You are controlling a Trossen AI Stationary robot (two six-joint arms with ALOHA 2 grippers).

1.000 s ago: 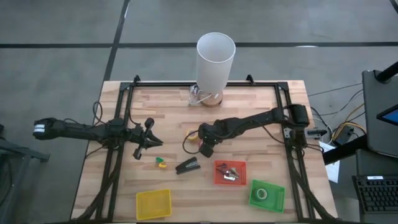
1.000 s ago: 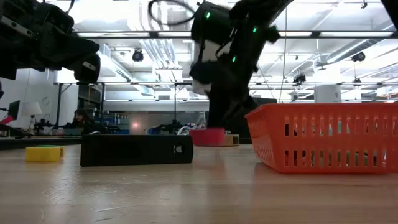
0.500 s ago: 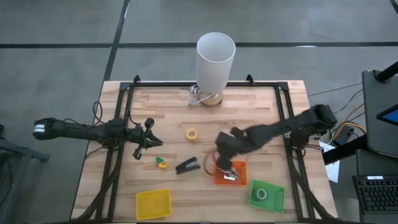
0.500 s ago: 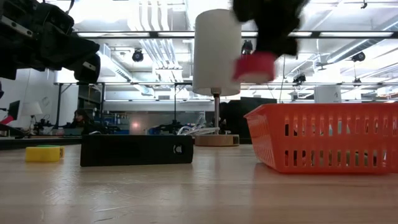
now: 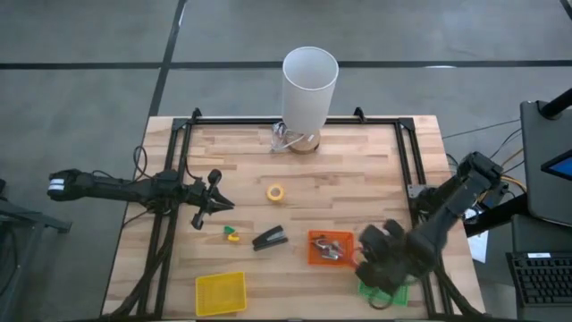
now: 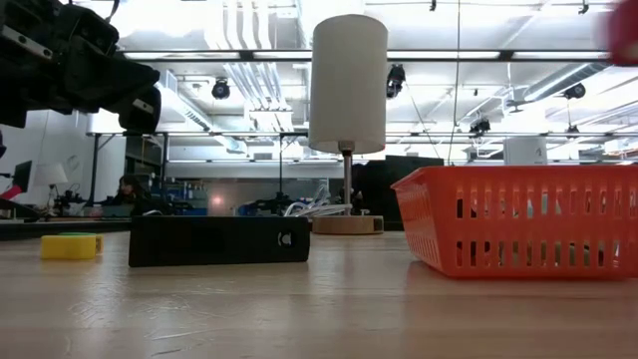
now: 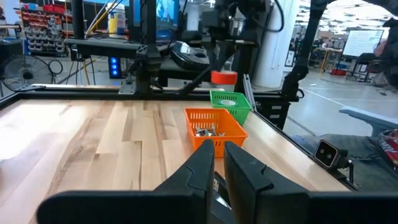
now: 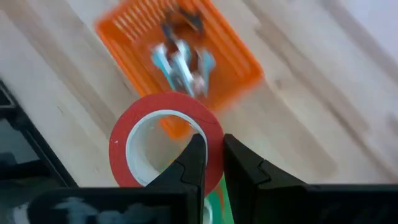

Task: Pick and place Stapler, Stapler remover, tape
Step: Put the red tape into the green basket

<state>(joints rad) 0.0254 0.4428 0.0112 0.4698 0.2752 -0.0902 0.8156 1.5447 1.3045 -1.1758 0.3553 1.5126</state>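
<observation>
The right gripper (image 8: 210, 163), its arm bent low at the near right, hangs over the green basket (image 5: 396, 291) with jaws pinching a red tape roll (image 8: 165, 144). The left gripper (image 5: 217, 204) waits at the left, jaws nearly closed on nothing. The stapler (image 5: 269, 239) lies mid-surface, the yellow tape (image 5: 275, 192) farther back.

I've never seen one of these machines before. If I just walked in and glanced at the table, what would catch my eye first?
Probably the right end effector, pinching a red tape roll above the green basket at the table's near right corner, beside the orange basket. Next, the tall white cylinder standing on its wooden base at the far edge. The left end effector hangs over the table's left side, with the black stapler lying out in the middle.
</observation>
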